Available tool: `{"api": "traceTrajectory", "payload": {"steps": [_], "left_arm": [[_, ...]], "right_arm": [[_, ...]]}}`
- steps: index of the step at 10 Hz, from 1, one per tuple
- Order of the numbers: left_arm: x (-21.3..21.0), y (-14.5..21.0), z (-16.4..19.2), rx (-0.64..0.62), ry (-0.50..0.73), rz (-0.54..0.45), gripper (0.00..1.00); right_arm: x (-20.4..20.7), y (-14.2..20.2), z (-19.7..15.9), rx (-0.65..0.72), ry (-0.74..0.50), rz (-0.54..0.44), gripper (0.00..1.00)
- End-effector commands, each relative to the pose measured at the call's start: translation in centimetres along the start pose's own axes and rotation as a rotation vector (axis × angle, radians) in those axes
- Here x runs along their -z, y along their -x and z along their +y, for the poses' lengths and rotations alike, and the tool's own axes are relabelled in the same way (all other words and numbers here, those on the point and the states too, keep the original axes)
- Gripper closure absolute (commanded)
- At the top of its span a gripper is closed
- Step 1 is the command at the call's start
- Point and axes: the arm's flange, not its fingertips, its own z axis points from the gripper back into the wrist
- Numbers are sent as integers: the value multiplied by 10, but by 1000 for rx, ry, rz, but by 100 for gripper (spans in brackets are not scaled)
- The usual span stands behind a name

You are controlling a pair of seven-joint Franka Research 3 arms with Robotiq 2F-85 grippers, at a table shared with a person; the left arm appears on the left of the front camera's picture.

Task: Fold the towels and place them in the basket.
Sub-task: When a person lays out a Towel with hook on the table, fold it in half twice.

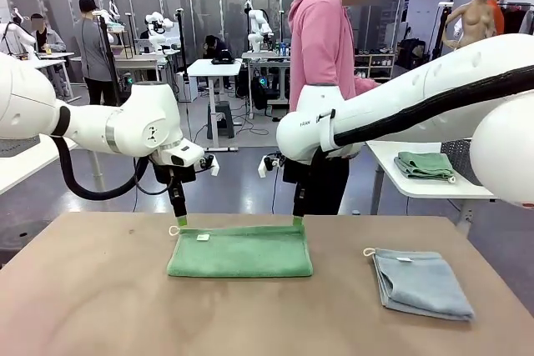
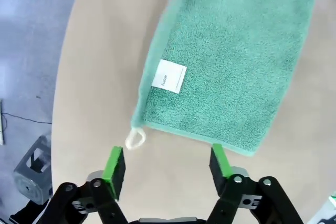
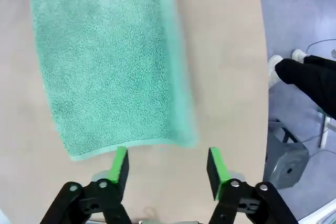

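Currently the green towel (image 1: pixel 240 253) lies folded near the desk's (image 1: pixel 100 306) far edge, long axis running left to right. The left end effector (image 1: pixel 178 219) and right end effector (image 1: pixel 298 221) hover open and empty, one above each far corner.

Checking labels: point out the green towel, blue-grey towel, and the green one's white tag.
Green folded terry towel (image 1: pixel 240 253): front view, middle of top layer.
Light blue-grey folded cloth towel (image 1: pixel 421 283): front view, centre of top face.
White rectangular sewn tag (image 2: pixel 171 76): left wrist view, tag's middle.
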Motion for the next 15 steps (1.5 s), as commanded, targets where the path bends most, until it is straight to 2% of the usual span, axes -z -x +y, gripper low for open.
{"api": "traceTrajectory", "payload": {"steps": [1,3,4,5,10,11,12,13,14,15], "left_arm": [[-10,11,-17,-48,-15,-40,0],[-23,14,-36,-99,16,-95,0],[-24,16,-38,-99,0,-45,0],[-22,2,-18,-54,8,-42,0],[-21,3,-23,-69,16,-40,0],[-44,10,-36,-131,10,4,0],[-64,19,-50,-215,4,9,0],[-84,27,-65,-282,-3,2,0],[-110,32,-84,-341,-60,21,0],[-138,36,-102,-358,-93,6,0]], "right_arm": [[-14,8,16,36,28,-25,0],[-24,10,34,88,3,-68,0],[-23,12,38,63,6,-38,0],[-25,-1,14,45,9,-29,0],[-26,-2,18,50,5,-31,0],[-16,5,25,223,9,1,0],[-14,13,37,334,62,-3,0],[-17,19,47,477,84,-42,0],[-16,23,55,599,91,-72,0],[-16,23,59,674,86,-82,0]]}}
